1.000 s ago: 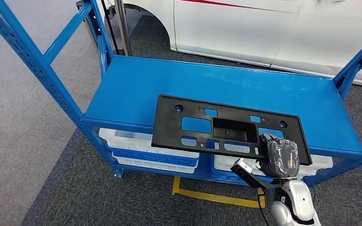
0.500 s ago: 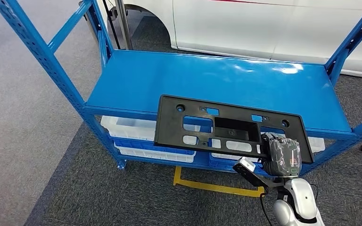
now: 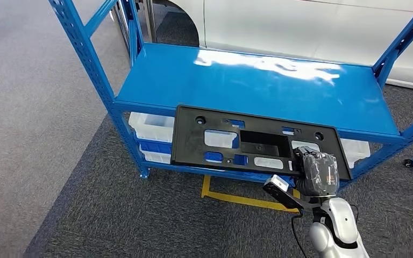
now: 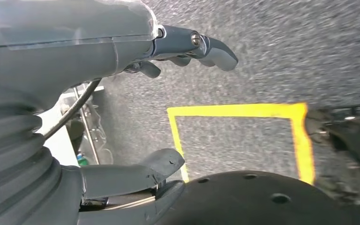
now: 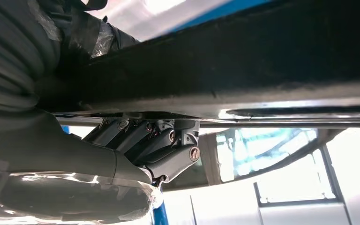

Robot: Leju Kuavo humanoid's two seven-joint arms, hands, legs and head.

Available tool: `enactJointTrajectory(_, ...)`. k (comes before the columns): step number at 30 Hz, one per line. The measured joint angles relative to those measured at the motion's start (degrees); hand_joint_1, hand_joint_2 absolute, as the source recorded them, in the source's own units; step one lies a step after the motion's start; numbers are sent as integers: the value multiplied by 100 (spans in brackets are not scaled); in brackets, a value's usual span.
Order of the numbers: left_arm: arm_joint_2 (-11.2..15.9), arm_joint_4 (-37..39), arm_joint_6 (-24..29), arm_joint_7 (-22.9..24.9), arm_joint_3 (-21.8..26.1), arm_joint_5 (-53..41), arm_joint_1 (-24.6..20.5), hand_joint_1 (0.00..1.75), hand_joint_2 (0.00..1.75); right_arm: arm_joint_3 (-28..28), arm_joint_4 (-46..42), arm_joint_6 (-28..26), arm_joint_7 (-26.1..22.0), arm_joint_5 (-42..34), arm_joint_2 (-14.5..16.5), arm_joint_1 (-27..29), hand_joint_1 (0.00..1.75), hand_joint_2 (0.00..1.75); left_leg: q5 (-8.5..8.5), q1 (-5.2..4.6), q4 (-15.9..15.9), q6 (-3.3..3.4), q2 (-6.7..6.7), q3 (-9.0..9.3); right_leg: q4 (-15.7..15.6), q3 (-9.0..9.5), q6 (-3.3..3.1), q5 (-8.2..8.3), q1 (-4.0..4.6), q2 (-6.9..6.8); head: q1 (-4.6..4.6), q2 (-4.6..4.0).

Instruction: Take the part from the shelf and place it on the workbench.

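Head view: the right hand (image 3: pixel 318 173) gripped the black part (image 3: pixel 255 142) at its near right corner, holding it roughly level over the front edge of the blue shelf (image 3: pixel 258 83).

Left wrist view: the left hand (image 4: pixel 122 42) held nothing, fingers (image 4: pixel 206 44) apart above grey carpet (image 4: pixel 286 51) and yellow tape (image 4: pixel 243 110).

Right wrist view: fingers (image 5: pixel 164 140) were closed on the part's edge.

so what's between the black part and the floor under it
In the head view, the shelf's lower level with white bins, seen under and through the black part.
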Motion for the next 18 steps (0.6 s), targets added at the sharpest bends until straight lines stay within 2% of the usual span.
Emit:
enactJointTrajectory(1,-1,0,-1,3,8,-2,1,0,175,3,20,11,-1,-5,0,-4,169,175,58,-7,22,-5,0,-100,79,79,-5,85,0,0,0,0)
enactJointTrajectory(2,-2,0,-1,5,16,-3,2,0,175,5,38,22,-1,-9,0,-12,169,175,111,-11,49,-13,-1,-198,-29,251,-17,250,2,0,-1,0)
enactJointTrajectory(3,-5,0,-1,7,24,-4,0,0,175,7,50,35,-1,-10,0,-23,169,175,160,-14,79,-24,-3,-285,-309,508,-40,403,5,1,-1,0)
enactJointTrajectory(4,-10,0,-1,8,34,-7,-1,0,175,10,58,49,-2,-13,1,-41,169,175,203,-24,106,-42,-5,-356,-705,811,-68,446,16,2,-1,0)
enactJointTrajectory(5,-16,0,-1,8,46,-11,-3,0,175,15,61,61,-2,-17,1,-61,169,175,246,-33,127,-66,-7,-404,-1110,1087,-94,408,29,4,-6,0)
enactJointTrajectory(6,-23,0,-1,8,61,-15,-3,0,175,20,63,72,-3,-27,2,-80,169,175,295,-40,132,-94,-7,-429,-1407,1270,-118,341,47,7,-7,0)
enactJointTrajectory(7,-28,0,-1,8,77,-19,-2,0,175,25,67,80,-4,-40,2,-99,169,175,349,-42,121,-129,-7,-443,-1584,1357,-139,280,66,8,-9,0)
enactJointTrajectory(9,-33,0,-1,13,107,-21,5,0,175,33,81,95,-4,-67,3,-125,169,175,424,-37,93,-199,-15,-463,-1653,1311,-197,361,65,-4,-8,0)
enactJointTrajectory(10,-33,0,-7,24,120,-16,8,0,175,37,90,104,-4,-75,4,-140,169,175,344,-34,137,-234,-22,-511,-1668,1257,-242,418,50,-15,-9,0)
enactJointTrajectory(11,-33,0,-31,38,136,-3,11,0,175,40,98,115,-6,-83,7,-151,169,175,157,-30,273,-267,-29,-581,-1685,1191,-291,485,33,-28,-12,0)
enactJointTrajectory(13,-33,0,-129,72,163,14,11,0,175,46,110,149,-14,-105,10,-165,169,175,-407,-11,857,-324,-32,-781,-1693,1039,-350,602,19,-37,-16,0)
enactJointTrajectory(14,-33,0,-183,94,173,5,12,0,175,46,118,164,-18,-121,11,-168,169,175,-604,-5,1224,-346,-31,-864,-1689,964,-356,659,21,-29,-16,0)
enactJointTrajectory(15,-33,0,-218,117,177,-16,13,0,175,47,131,179,-23,-135,11,-170,169,175,-660,-3,1535,-361,-30,-913,-1683,892,-348,714,23,-14,-16,0)
enactJointTrajectory(16,-33,0,-231,141,178,-38,13,0,175,48,145,187,-27,-148,11,-172,169,175,-577,-2,1700,-365,-32,-890,-1673,822,-338,765,23,8,-17,0)
enactJointTrajectory(17,-33,0,-228,155,178,-51,14,0,175,50,159,193,-31,-159,11,-174,169,175,-418,-3,1673,-357,-41,-772,-1661,755,-324,810,24,36,-17,0)
enactJointTrajectory(18,-33,0,-219,160,179,-57,14,0,175,52,168,197,-35,-169,13,-176,169,175,-257,-4,1429,-334,-79,-546,-1646,697,-309,850,25,70,-17,0)
